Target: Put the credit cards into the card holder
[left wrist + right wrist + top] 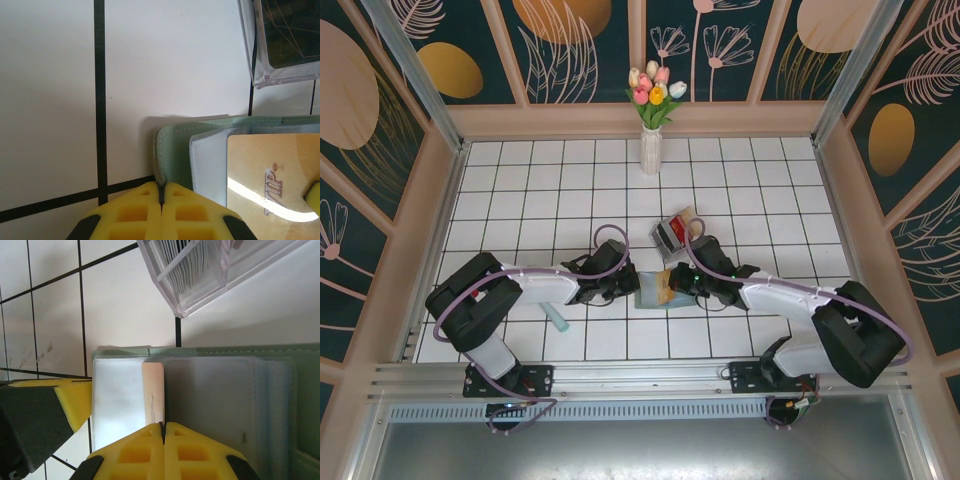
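The card holder (648, 294), a grey-green wallet, lies open on the tiles between my two grippers. My left gripper (161, 188) is shut on the wallet's green left edge (172, 150), beside its pale blue-grey pocket (207, 162). A tan credit card (270, 175) marked VIP lies over that pocket. My right gripper (163, 426) is shut on this tan card (154, 390), which meets the wallet's pale inside (220, 400). From above, the left gripper (623, 288) and the right gripper (678, 284) face each other across the wallet.
A clear plastic box (672, 232) with something red inside sits just beyond the wallet, close to both grippers (200, 270). A teal stick (558, 318) lies by the left arm. A white vase of tulips (651, 150) stands at the back.
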